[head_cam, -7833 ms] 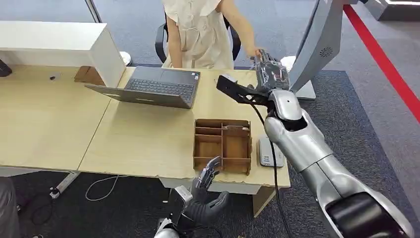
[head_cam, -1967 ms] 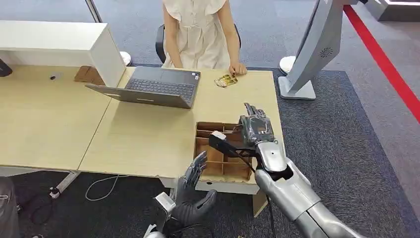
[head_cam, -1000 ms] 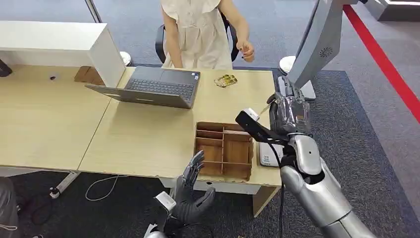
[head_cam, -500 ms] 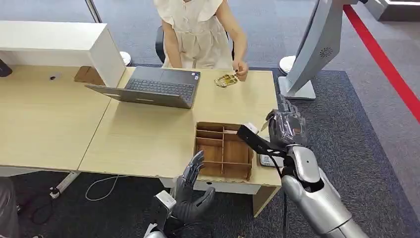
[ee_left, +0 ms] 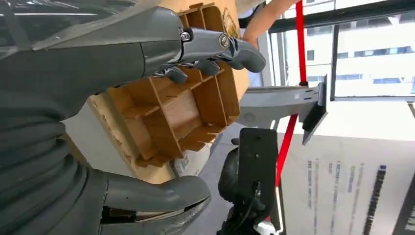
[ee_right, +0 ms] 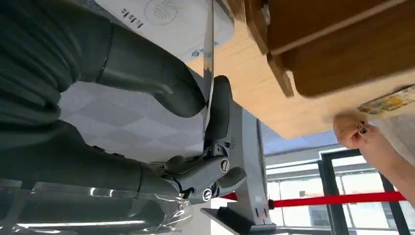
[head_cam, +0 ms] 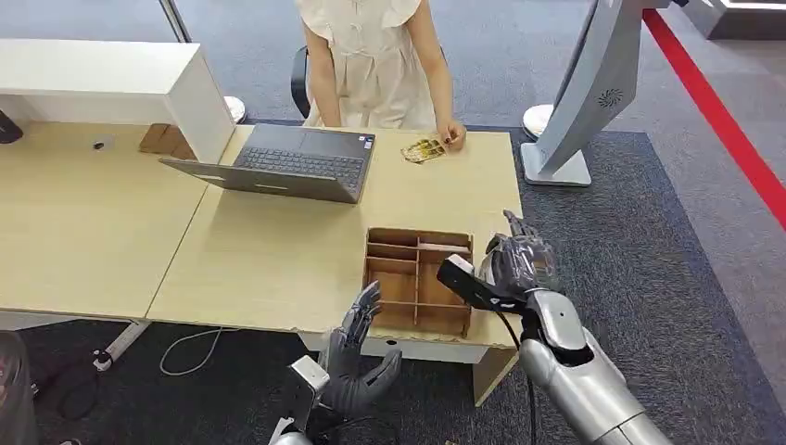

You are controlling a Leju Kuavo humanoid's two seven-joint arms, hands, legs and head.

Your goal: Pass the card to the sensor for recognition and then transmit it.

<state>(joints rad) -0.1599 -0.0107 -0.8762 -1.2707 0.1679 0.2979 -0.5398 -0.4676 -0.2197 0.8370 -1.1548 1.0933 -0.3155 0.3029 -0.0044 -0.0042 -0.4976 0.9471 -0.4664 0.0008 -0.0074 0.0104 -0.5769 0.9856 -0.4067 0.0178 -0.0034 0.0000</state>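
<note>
My right hand (head_cam: 515,263) hovers low over the table's front right corner, just right of the wooden tray (head_cam: 417,278). In the right wrist view a thin card (ee_right: 209,63), seen edge-on, is pinched between the thumb and the fingers (ee_right: 222,110), close above the white sensor (ee_right: 161,12). My left hand (head_cam: 360,366) hovers just in front of the table's front edge, fingers spread and holding nothing; the left wrist view has its fingers (ee_left: 215,46) in front of the tray (ee_left: 181,107). Gold cards (head_cam: 424,149) lie at the table's far edge.
A person sits behind the table with a hand (head_cam: 452,135) at the gold cards. An open laptop (head_cam: 287,163) stands at the far middle and a white box (head_cam: 111,79) at the far left. A grey stand (head_cam: 579,93) rises beside the table's right end.
My right hand has come down and nearer, from beside the person's hand at the table's far right edge to low over the sensor. The person's hand has settled by the gold cards. My left hand has stayed put.
</note>
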